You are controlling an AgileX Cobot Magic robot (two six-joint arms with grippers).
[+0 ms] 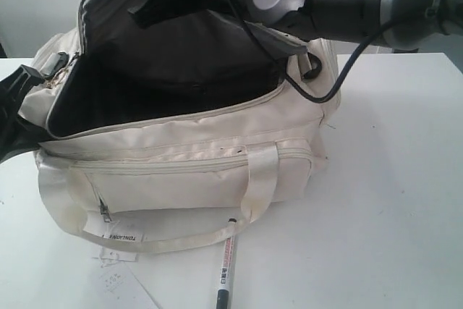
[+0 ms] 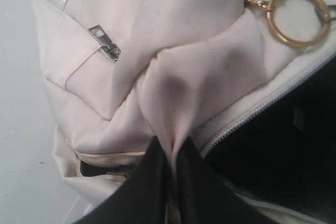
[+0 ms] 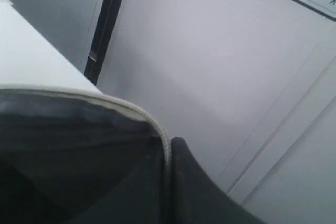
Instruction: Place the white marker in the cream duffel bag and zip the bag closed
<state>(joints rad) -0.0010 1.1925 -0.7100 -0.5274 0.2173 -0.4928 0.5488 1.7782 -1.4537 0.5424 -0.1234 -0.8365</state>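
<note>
My left fingers are pinched narrow on a fold at the end of the cream duffel bag, and my right fingers clamp the piped edge of its lifted flap, so I judge this is the holding-open step. The white marker lies on the surface in front of the bag, its far tip under the drooping handle, a paper tag nearby. Next, one pair must release and reach for it, slipping past that strap.
</note>
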